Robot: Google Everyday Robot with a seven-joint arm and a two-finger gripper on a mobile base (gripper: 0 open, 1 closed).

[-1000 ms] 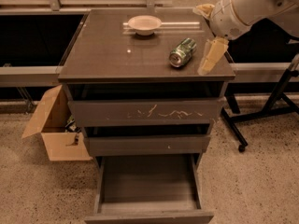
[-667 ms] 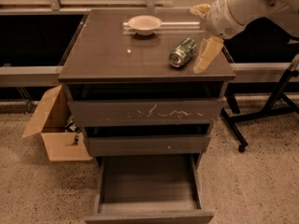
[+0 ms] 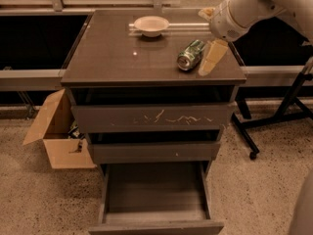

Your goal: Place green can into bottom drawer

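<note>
Three drawers down the front of a dark cabinet (image 3: 117, 58). Lowest of them, the bottom drawer (image 3: 154, 192), standing well out toward 6 o'clock, flat grey floor bare to view. Above it the middle drawer (image 3: 154, 152), out only a little; above that the top drawer (image 3: 146, 117), front scratched pale, likewise slightly out.

On the cabinet top, toward 3 o'clock from its centre, the green can (image 3: 190, 54), lying on its side, silver end turned to 7 o'clock, green body running back toward 1 o'clock. Not in any drawer; resting on the top, near the front right corner.

Just at 3 o'clock of the can, the gripper (image 3: 208, 37), reaching in from 1 o'clock on a white arm (image 3: 254, 4). Spread wide: one cream finger (image 3: 212, 58) slanting down along the can's right flank, touching it or merely beside it, cannot tell; the other finger (image 3: 207, 12) off at 12 o'clock, clear of the can. Nothing clamped.

At 11 o'clock from the can, well apart, a white shallow bowl (image 3: 151, 25) near the back edge. On the floor at 9 o'clock of the cabinet, an open cardboard box (image 3: 56, 136); at 3 o'clock, a black wheeled stand (image 3: 292, 96).
</note>
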